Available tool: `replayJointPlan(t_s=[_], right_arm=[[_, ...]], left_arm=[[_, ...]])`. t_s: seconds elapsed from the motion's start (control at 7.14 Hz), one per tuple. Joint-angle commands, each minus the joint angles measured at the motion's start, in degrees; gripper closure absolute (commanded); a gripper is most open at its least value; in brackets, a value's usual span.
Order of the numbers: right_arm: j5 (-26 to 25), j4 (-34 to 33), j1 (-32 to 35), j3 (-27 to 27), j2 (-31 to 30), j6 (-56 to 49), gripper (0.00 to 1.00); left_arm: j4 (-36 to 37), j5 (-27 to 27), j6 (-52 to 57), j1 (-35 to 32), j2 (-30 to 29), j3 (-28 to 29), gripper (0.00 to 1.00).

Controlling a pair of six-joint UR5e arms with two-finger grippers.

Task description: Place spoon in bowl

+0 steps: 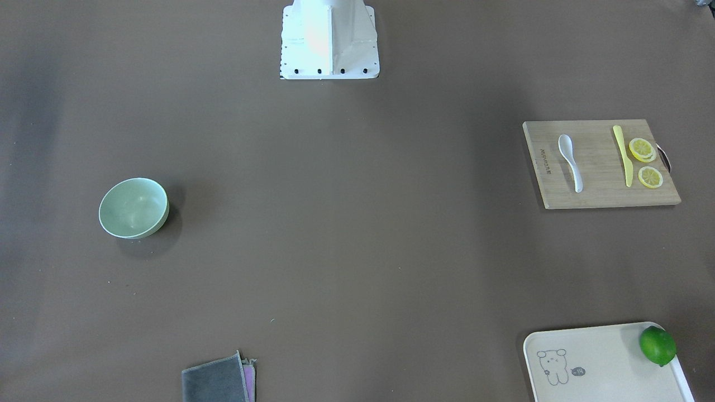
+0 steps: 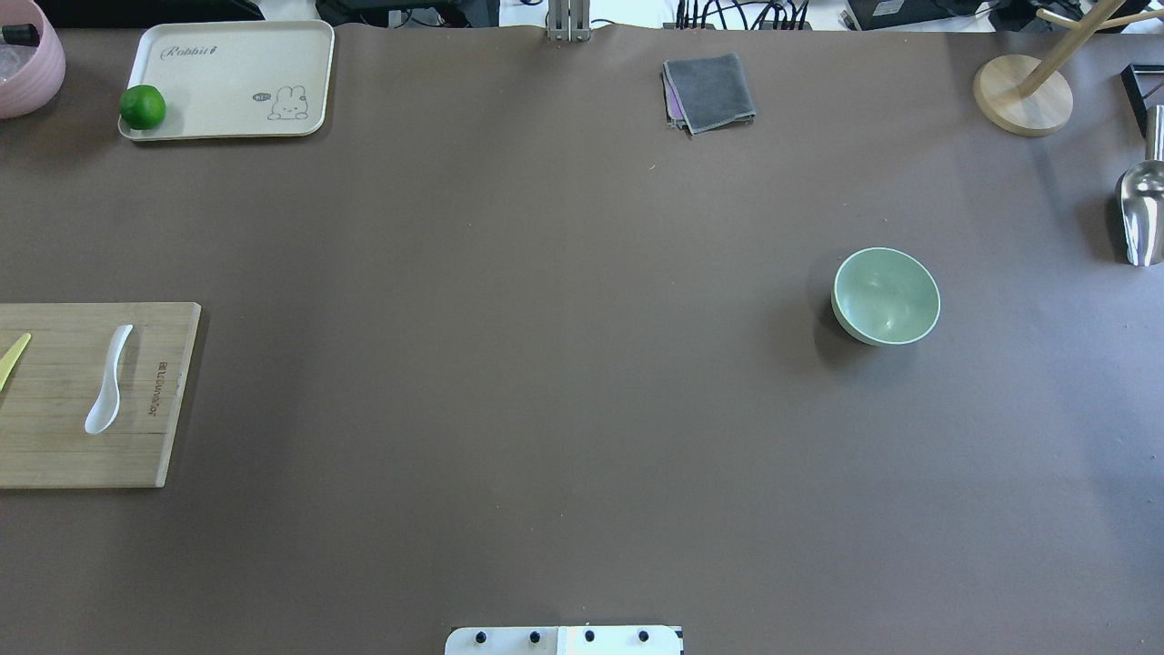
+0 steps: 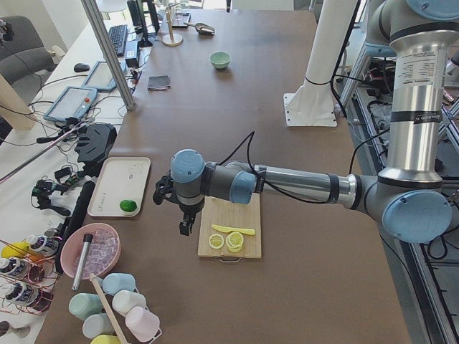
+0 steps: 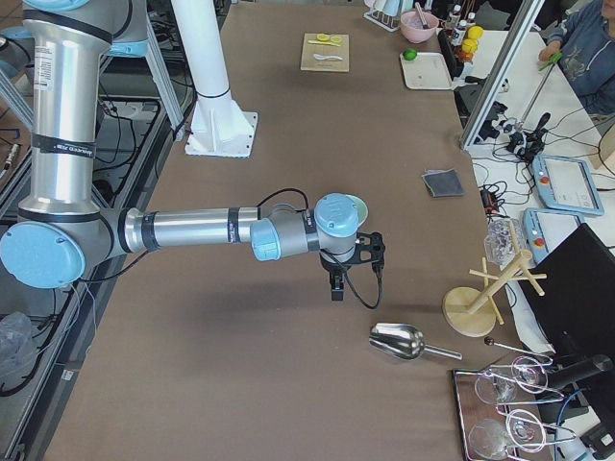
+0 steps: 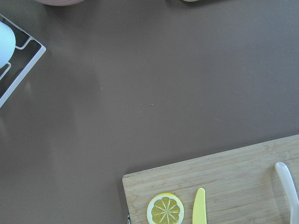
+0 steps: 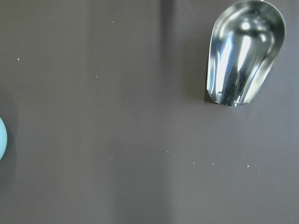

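The white spoon (image 1: 571, 162) lies on a wooden cutting board (image 1: 597, 190) at the table's left end; it also shows in the overhead view (image 2: 109, 380) and at the left wrist view's lower right edge (image 5: 287, 186). The mint-green bowl (image 2: 886, 297) stands empty on the table's right half (image 1: 134, 207). My left gripper (image 3: 185, 228) hangs above the table beside the board, apart from the spoon. My right gripper (image 4: 334, 291) hangs near the bowl, above bare table. Both grippers show only in side views, so I cannot tell whether they are open or shut.
A yellow knife (image 1: 623, 155) and lemon slices (image 1: 642, 149) share the board. A cream tray (image 2: 227, 82) with a lime (image 2: 143, 106) sits far left. A grey cloth (image 2: 709, 91) lies at the far edge. A metal scoop (image 2: 1141, 214) and wooden stand (image 2: 1023, 95) are far right.
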Motion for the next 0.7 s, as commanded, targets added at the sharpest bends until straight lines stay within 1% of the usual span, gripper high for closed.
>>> replayJointPlan(t_s=[0.0,0.56], right_arm=[[0.08,0.00,0.00,0.21,0.00,0.17,0.00],[0.17,0.00,0.00,0.21,0.09,0.17,0.00]], left_arm=[[-0.92,-0.03,-0.13,0.02,0.30,0.08,0.02],[-1.01,0.05,-0.21,0.02,1.36,0.87,0.02]])
